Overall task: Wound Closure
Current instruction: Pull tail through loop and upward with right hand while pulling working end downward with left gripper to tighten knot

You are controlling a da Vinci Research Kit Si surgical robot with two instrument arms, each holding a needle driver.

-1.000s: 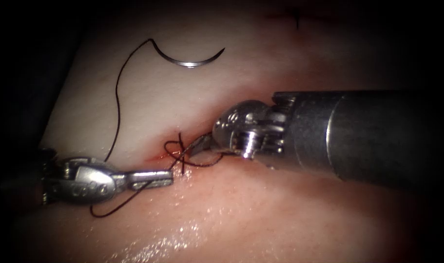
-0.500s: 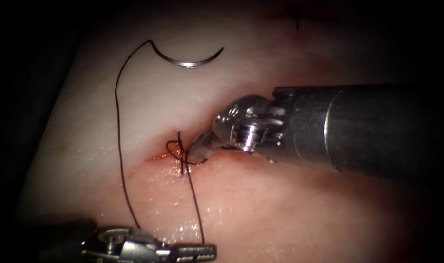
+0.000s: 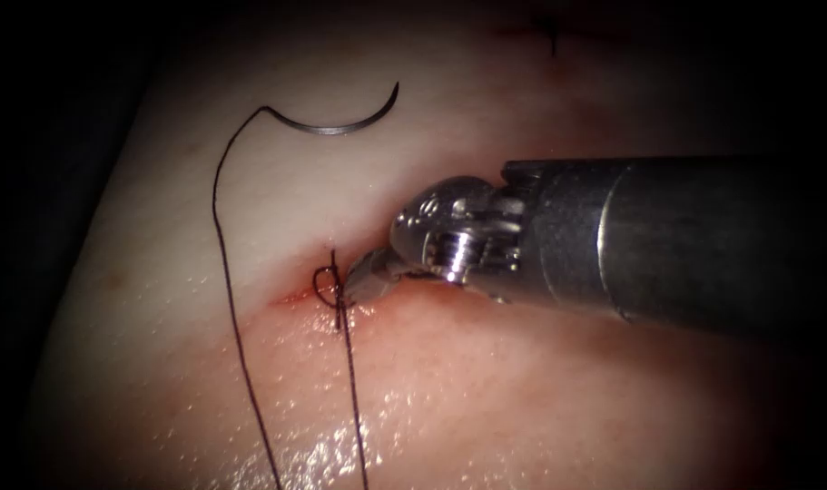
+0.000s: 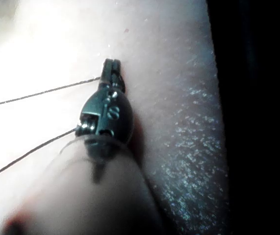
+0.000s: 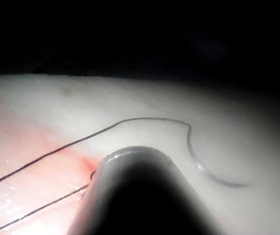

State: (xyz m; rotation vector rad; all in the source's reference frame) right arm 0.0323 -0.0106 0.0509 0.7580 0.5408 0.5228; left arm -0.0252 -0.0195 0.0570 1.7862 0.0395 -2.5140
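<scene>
We read no writing beyond an unclear mark on the left hand (image 4: 111,68), which is clamped on the thread (image 3: 224,272). The right hand (image 3: 357,281) grips thread at the knot (image 3: 329,286) on the cut (image 3: 295,295). The needle (image 3: 336,125) lies free on the tissue (image 3: 486,381), above the cut.

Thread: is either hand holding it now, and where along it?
The left hand grips the thread at its jaw tips. The right hand sits at the knot; its hold cannot be told. The needle lies free.
</scene>
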